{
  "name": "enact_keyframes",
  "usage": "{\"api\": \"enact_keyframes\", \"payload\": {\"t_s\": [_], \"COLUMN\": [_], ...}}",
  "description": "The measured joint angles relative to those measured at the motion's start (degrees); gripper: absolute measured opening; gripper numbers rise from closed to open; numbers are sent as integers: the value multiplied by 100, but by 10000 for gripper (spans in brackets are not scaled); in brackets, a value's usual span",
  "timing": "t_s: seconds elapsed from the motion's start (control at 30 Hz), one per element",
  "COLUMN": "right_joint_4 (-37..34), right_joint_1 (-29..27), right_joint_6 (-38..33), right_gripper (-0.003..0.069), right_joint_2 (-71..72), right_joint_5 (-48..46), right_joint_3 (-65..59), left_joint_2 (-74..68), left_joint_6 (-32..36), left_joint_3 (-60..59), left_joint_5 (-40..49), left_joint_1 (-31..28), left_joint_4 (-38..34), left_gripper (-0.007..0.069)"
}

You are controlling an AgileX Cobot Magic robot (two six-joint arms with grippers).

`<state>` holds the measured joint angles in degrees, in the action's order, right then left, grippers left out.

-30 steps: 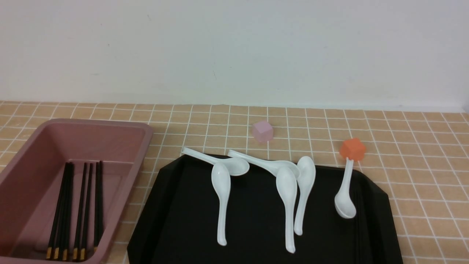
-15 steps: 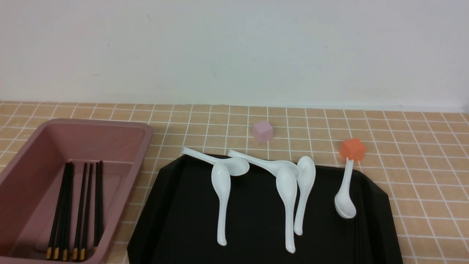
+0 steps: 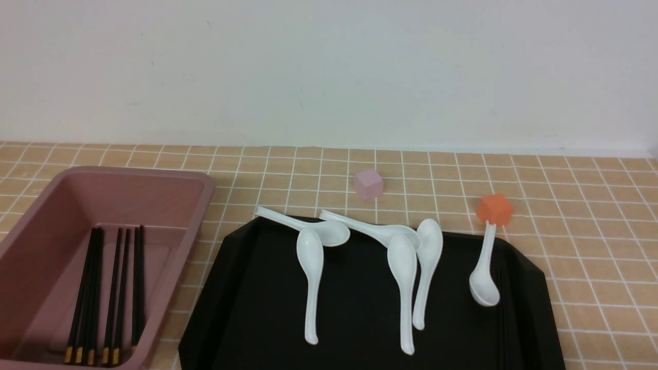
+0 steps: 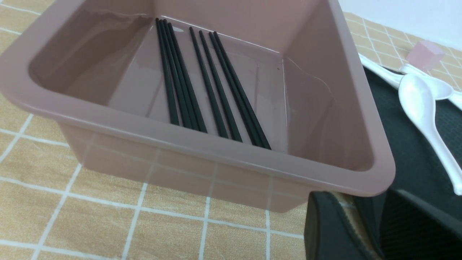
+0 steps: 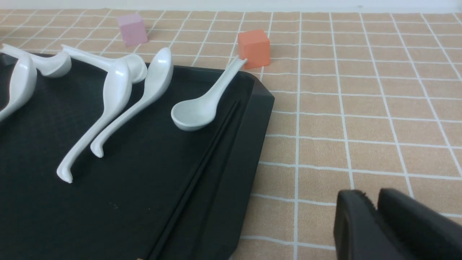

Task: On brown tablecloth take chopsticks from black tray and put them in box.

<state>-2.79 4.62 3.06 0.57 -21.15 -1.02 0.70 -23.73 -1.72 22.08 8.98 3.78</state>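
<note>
**A:** Where's the left claw (image 4: 357, 204), and what is it doing?

**B:** It hangs just outside the near corner of the box (image 4: 216, 146), jaws spread apart with nothing between them. Inside the box, black chopsticks (image 4: 180, 83) lie flat on the floor, side by side along its length.

**A:** And the right claw (image 5: 375, 204)?

**B:** Its fingers are drawn together, only a thin seam between them, and they grip nothing. It is over the brown tablecloth (image 5: 361, 119), just off the right edge of the black tray (image 5: 249, 144).

**A:** Is anything still in that tray?

**B:** A remaining pair (image 5: 205, 159) of chopsticks lies against the right rim, hard to pick out on the black. The nearest spoon (image 5: 191, 115) rests its bowl beside them, its handle propped on the rim and touching the orange cube (image 5: 254, 47). More white spoons overlap further left, and a pink cube (image 5: 131, 29) sits on the cloth beyond the tray
</note>
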Motion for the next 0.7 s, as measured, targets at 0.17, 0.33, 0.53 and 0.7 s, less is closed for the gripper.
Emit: {"api": "enact_keyframes", "payload": {"t_s": [0.17, 0.33, 0.53, 0.7], "right_joint_4": [0, 0, 0, 0], "right_joint_1": [0, 0, 0, 0], "right_joint_6": [0, 0, 0, 0], "right_gripper": [120, 127, 135, 139], "right_joint_2": [0, 0, 0, 0], "right_joint_5": [0, 0, 0, 0], "right_joint_3": [0, 0, 0, 0], "left_joint_2": [0, 0, 0, 0], "left_joint_6": [0, 0, 0, 0], "left_joint_3": [0, 0, 0, 0], "left_joint_5": [0, 0, 0, 0], "left_joint_1": [0, 0, 0, 0], "left_joint_4": [0, 0, 0, 0], "left_gripper": [238, 238, 238, 238]}}
